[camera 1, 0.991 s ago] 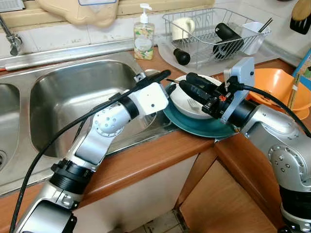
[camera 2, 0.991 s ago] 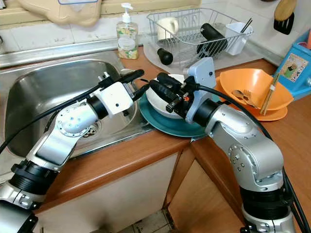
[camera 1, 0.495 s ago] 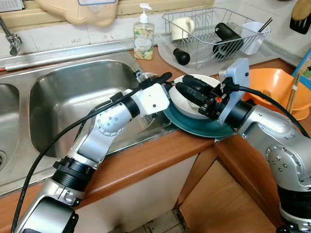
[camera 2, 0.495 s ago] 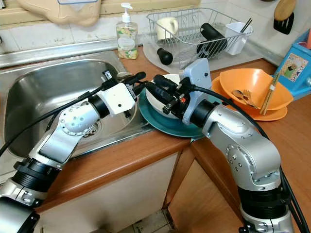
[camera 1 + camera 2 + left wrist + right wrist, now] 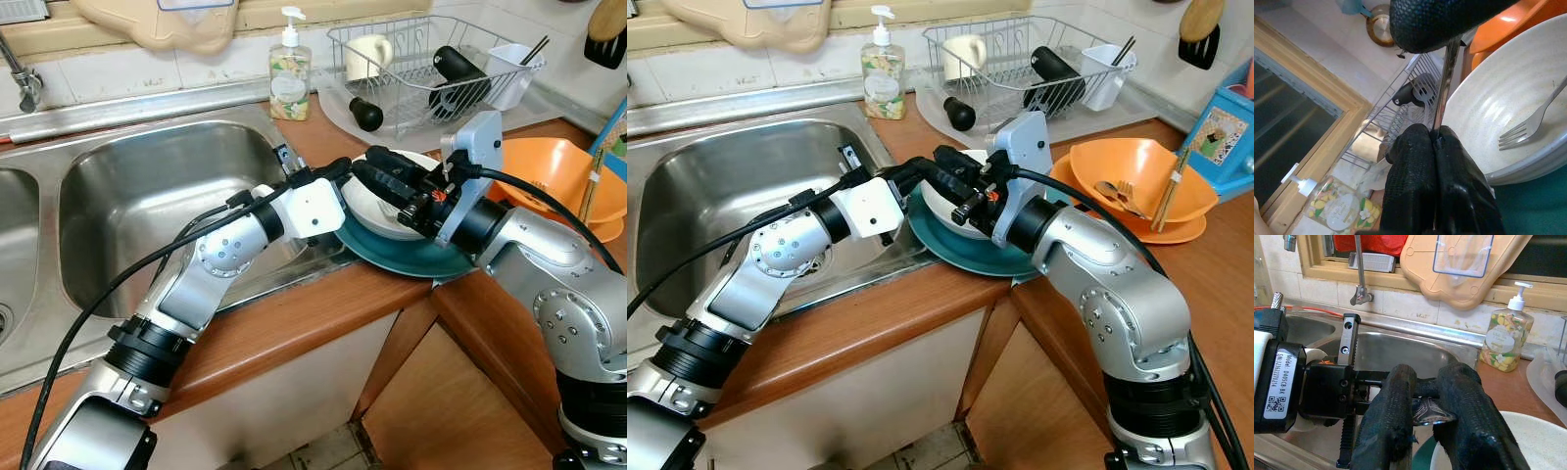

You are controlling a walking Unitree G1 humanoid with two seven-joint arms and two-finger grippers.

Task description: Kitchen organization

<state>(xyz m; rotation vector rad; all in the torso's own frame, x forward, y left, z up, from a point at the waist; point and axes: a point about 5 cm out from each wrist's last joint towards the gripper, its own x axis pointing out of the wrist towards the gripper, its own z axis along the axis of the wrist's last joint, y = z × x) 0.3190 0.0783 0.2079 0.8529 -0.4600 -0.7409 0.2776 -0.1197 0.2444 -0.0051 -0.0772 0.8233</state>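
**A:** What have you got there?

**B:** A thin metal utensil, above the near-left rim of the white bowl. My left gripper is pinched tight on its handle. My right gripper comes in across the bowl, and its fingers are closed around the broader end. I can't tell whether it's a spoon.

**A:** Both holding one piece. What worries you?

**B:** If one arm pulls before the other lets go, I expect the handle to twist or slip out of a grip. Dropped, it would land in the bowl on the fork, or beside the bowl in the sink.

**A:** And the bowl itself?

**B:** It sits on a teal plate, and my right wrist is low over it. One careless sweep could push the bowl and the plate under it towards the counter edge.
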